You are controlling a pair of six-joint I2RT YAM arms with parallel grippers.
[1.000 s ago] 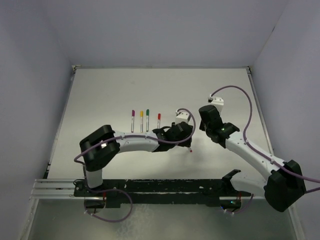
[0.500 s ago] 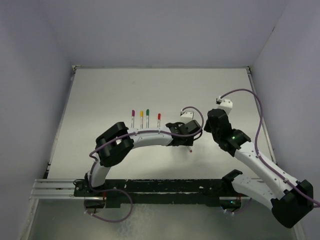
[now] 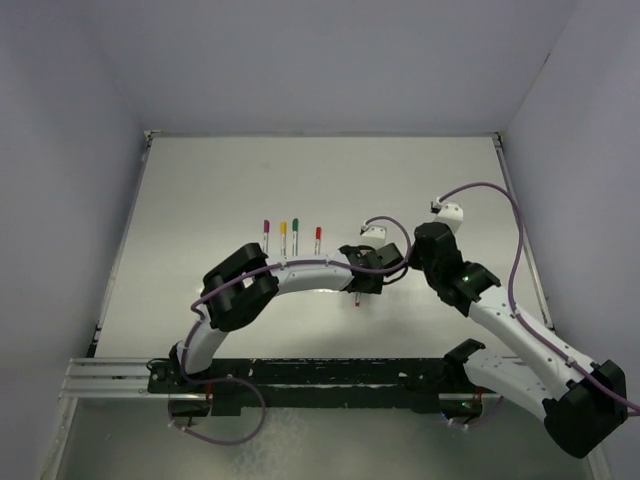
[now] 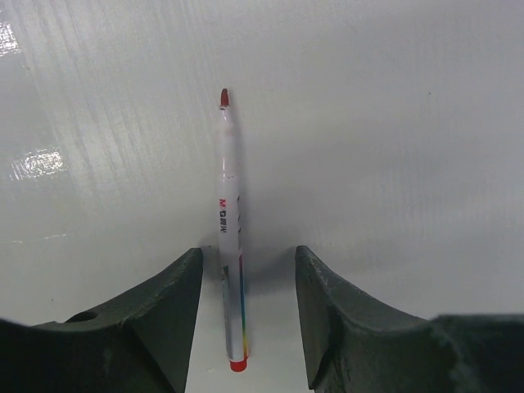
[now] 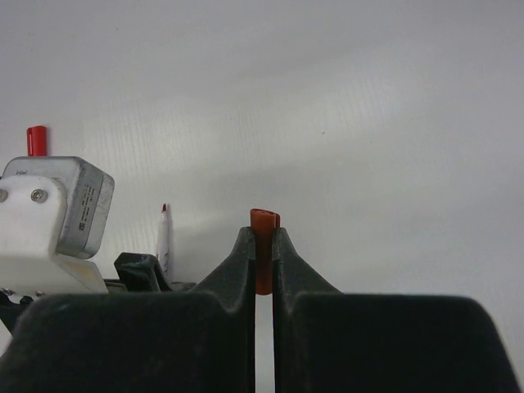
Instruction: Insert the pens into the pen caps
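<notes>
Left gripper (image 4: 246,266) has shifted leftward over table (image 4: 393,123); jaws half open astride uncapped red pen (image 4: 229,205), which lies flat, ungripped. Right gripper (image 5: 262,237), drawn back, is clamped on red cap (image 5: 264,218). Pen pickup comes next. Four other pens (image 3: 295,236), apparently capped, stand in row behind.

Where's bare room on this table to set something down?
Free: the far half of the table beyond the capped pens, and its left side. Crowded: the middle, where the left gripper straddles a pen beside the right gripper holding a red cap.

Glossy ribbed table (image 4: 393,123) — pen (image 4: 229,213) smooth, perhaps plastic.
</notes>
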